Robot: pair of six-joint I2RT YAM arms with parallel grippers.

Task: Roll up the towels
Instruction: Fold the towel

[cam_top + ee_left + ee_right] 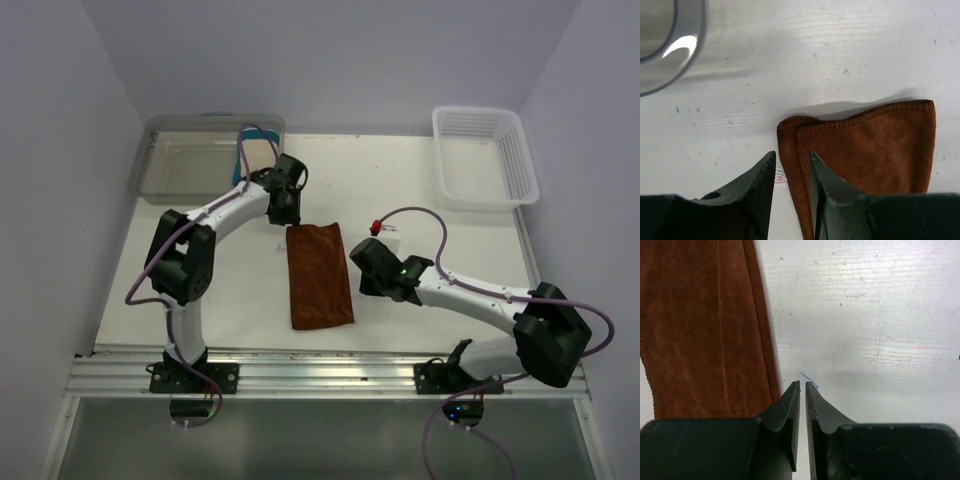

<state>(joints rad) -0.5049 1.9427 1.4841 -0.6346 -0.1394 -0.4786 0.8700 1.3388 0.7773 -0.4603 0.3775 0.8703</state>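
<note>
The rust-brown towel [320, 275] lies flat on the table as a long narrow folded strip running near to far. My left gripper [285, 216] is at its far left corner. In the left wrist view the left gripper [791, 157] is open a little. Its fingers straddle the hemmed edge of the towel [875, 150], with bare table between that edge and the left finger. My right gripper [362, 255] sits just right of the towel's right edge. In the right wrist view the right gripper [802, 385] is shut and empty over bare table, beside the towel [700, 330]. The cream towel [257, 155] lies in the clear bin, partly hidden by the left arm.
The clear plastic bin [185, 165] stands at the back left, and its rim shows in the left wrist view [690, 40]. A white mesh basket [485, 155] stands at the back right. A metal rail runs along the near table edge [320, 370].
</note>
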